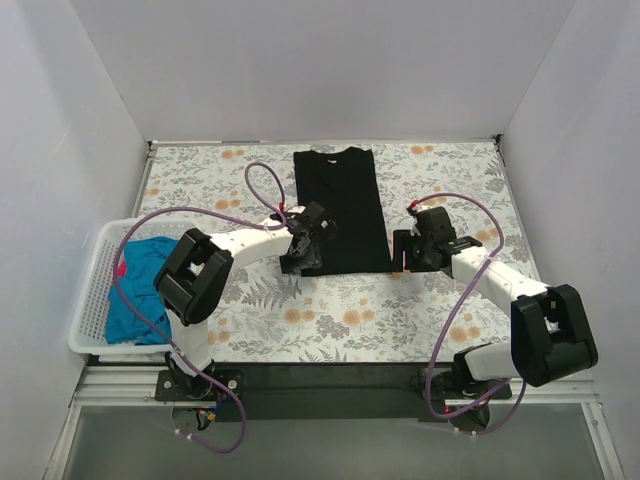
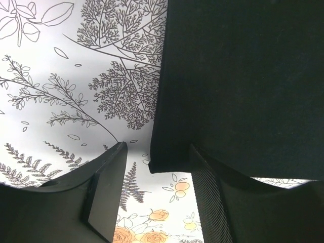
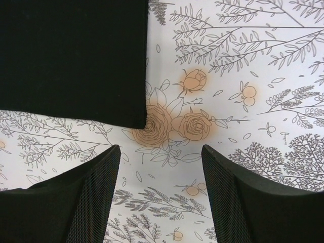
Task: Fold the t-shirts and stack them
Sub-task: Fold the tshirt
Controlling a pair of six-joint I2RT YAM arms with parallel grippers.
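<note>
Plainly, with the black t-shirt (image 1: 340, 205) lying toward the table's (image 1: 450, 180) far edge, the left jaws and right jaws are hanging parted and empty at its near corners, the right pair risking closing beside its corner and lifting the hem unevenly.

Plain white panel walls (image 1: 320, 60) closed in the back and both sides of a flat white tabletop (image 1: 330, 325) printed with grey foliage and orange roses, evenly lit, with a black strip (image 1: 330, 378) and a pale metal rail (image 1: 120, 385) along its near edge.
</note>
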